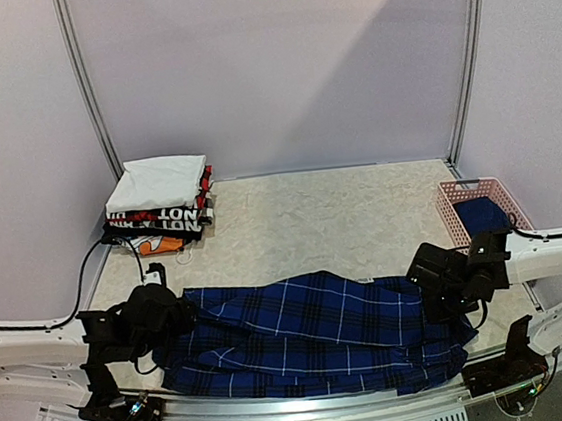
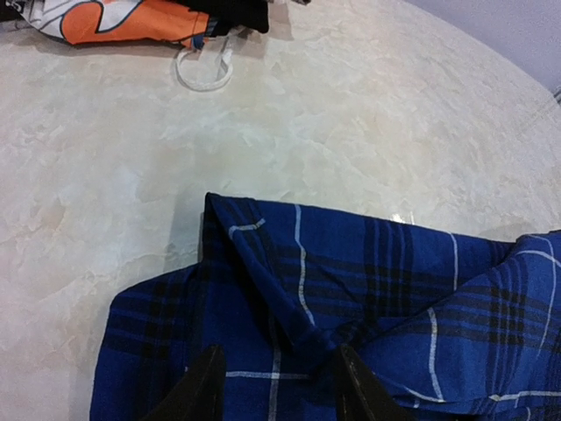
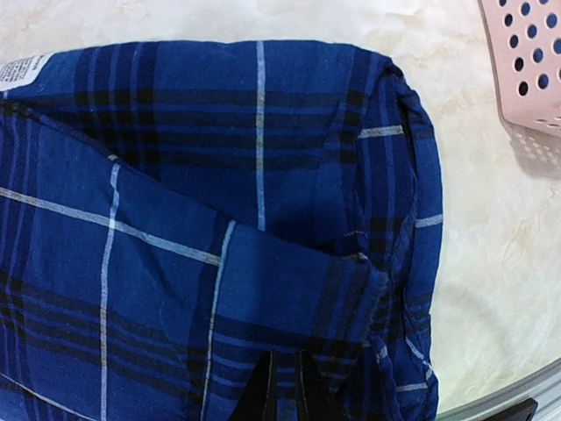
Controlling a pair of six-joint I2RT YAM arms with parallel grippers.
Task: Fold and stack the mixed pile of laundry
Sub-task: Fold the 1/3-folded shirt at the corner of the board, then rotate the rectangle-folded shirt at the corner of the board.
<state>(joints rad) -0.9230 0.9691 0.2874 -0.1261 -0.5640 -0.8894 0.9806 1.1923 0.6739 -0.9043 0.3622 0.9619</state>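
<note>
Plaid shirt [image 1: 313, 328], dark blue with thin white lines, lies stretched in loose folds across the near edge of the marbled surface [image 1: 312, 217], between two robot arms. At its left end the left pincer [image 2: 280, 386] moves just above the cloth with its jaws standing apart, flat fabric below them. At the right end, the right pincer [image 3: 285, 390] is closed above the shirt, a white label [image 3: 22, 70] showing at the cloth's far corner. The second garment, a navy T-shirt [image 1: 483, 214], sits in a pink lattice basket [image 1: 460, 187] at the right side of the surface. A stack of folded clothes [image 1: 159, 198], white on top and black with white lettering and some red below, stands at the far left corner.
</note>
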